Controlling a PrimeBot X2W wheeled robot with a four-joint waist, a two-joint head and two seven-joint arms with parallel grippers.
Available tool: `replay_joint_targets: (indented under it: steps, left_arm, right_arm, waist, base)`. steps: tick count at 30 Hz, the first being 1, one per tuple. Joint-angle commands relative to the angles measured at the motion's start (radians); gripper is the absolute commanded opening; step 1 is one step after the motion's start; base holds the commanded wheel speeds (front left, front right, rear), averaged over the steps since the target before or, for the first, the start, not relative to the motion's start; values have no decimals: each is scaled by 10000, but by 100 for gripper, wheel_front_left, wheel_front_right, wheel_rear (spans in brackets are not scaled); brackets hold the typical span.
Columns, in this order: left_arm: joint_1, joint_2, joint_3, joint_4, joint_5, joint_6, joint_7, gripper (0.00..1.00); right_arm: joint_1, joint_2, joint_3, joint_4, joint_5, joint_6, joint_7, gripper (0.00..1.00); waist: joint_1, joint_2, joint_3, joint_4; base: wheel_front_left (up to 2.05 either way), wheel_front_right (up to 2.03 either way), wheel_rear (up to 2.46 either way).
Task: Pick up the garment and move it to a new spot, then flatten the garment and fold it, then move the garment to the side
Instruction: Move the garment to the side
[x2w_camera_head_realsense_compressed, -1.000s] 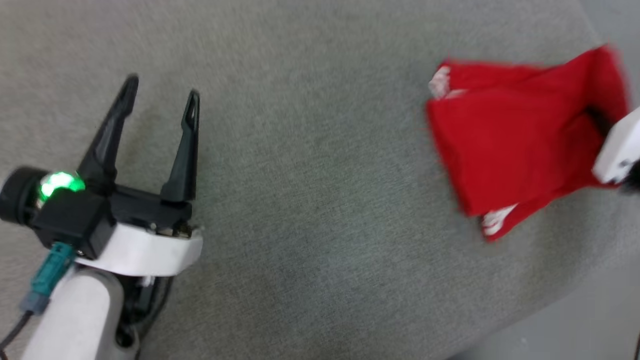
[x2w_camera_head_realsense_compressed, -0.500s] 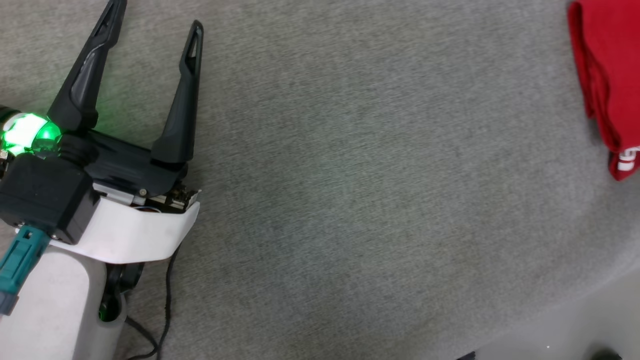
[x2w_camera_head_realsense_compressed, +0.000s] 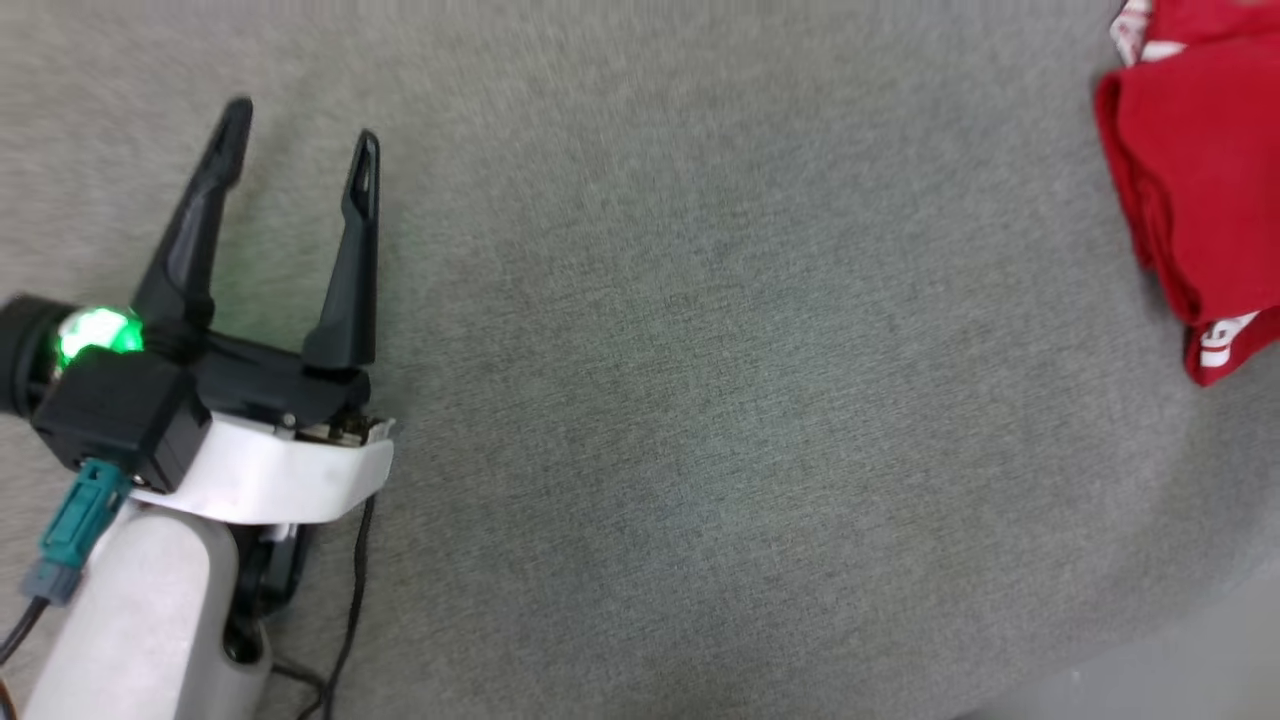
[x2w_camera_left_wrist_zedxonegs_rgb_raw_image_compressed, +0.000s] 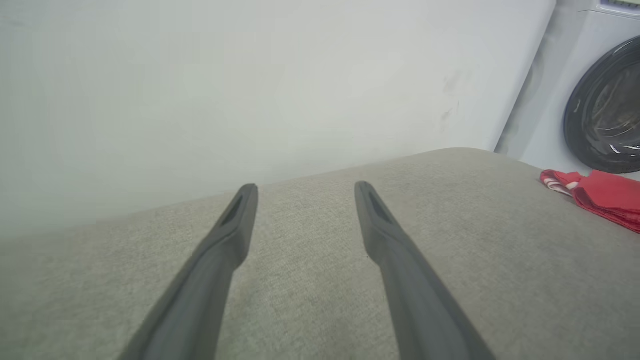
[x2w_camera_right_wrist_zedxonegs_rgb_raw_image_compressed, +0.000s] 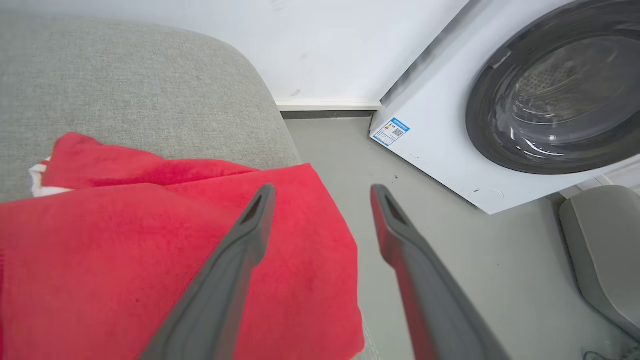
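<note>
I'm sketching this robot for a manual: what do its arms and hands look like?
Left hand: two long, tapering black fingers with slotted tips, black base, green light, white wrist collar, pale forearm, teal connector, black cable. Right hand: matching dark fingers.

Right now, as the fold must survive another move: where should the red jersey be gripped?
Likely the red jersey's thick doubled edge facing the grey cushion's middle, approached from that side: the layers stack there, so one pinch of the open right pincer holds all.

Right gripper (x2w_camera_right_wrist_zedxonegs_rgb_raw_image_compressed: 322, 189): drawn back from the garment (x2w_camera_right_wrist_zedxonegs_rgb_raw_image_compressed: 125, 240), fingers apart above its red cloth. Head view: swung aside since a second ago; garment at its right edge.
</note>
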Motion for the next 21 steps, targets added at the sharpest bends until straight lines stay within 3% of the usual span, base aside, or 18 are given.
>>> replay_joint_targets:
  steps: [1, 2, 8, 15, 21]
  left_arm:
    - [249, -102, 21, 110, -73, 92, -123, 100]
    - [720, -314, 92, 495, -264, 237, -392, 100]
    - [1743, -773, 203, 1107, -630, 543, -709, 100]
    - [2736, -1025, 466, 1549, -987, 823, -837, 100]
    - [3280, -966, 627, 1936, -1049, 959, -874, 100]
  right_arm:
    - [314, -120, 40, -144, 156, -11, -89, 100]
    - [1096, -148, 294, -654, 555, -11, -280, 100]
    - [3059, 411, 521, -2091, 1164, -10, -630, 100]
    - [5000, 1889, 915, -3797, 1299, -10, -1007, 100]
    - [6077, 2659, 1485, -4910, 1263, -8, -1334, 100]
  waist:
    - [-1, 0, -897, 386]
    - [-1, 0, -1683, 703]
    - [-1, 0, -3176, 1360]
    - [-1, 0, -4189, 1920]
    - [-1, 0, -4785, 2455]
  base:
    - [0, 0, 0]
    - [0, 0, 0]
    - [0, 0, 0]
    - [0, 0, 0]
    - [0, 0, 0]
